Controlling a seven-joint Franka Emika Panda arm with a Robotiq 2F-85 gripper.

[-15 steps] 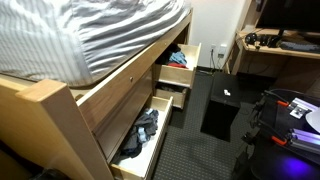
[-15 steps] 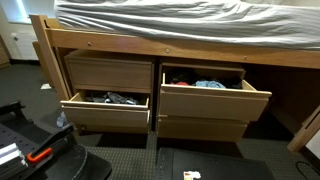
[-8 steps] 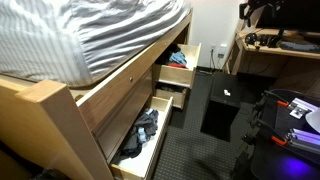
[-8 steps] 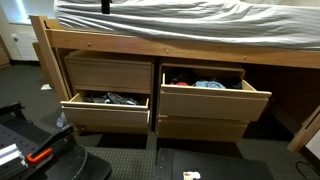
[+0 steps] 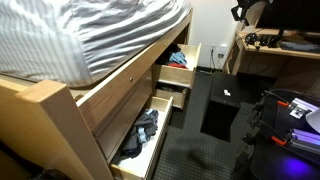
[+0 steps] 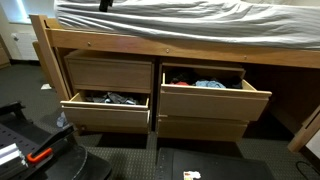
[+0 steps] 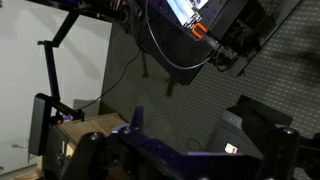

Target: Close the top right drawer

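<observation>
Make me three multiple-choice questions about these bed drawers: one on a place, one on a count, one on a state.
1. Where does the blue and red cloth lie?
A. in the top right drawer
B. on the mattress
C. on the floor

2. How many drawers are pulled out?
A. one
B. three
C. four

3. How is the top left drawer?
A. shut
B. half open
C. taken out

Answers:
1 A, the cloth shows inside that open drawer.
2 B, only it and the two bottom drawers stick out.
3 A, its front sits flush with the frame.
</observation>
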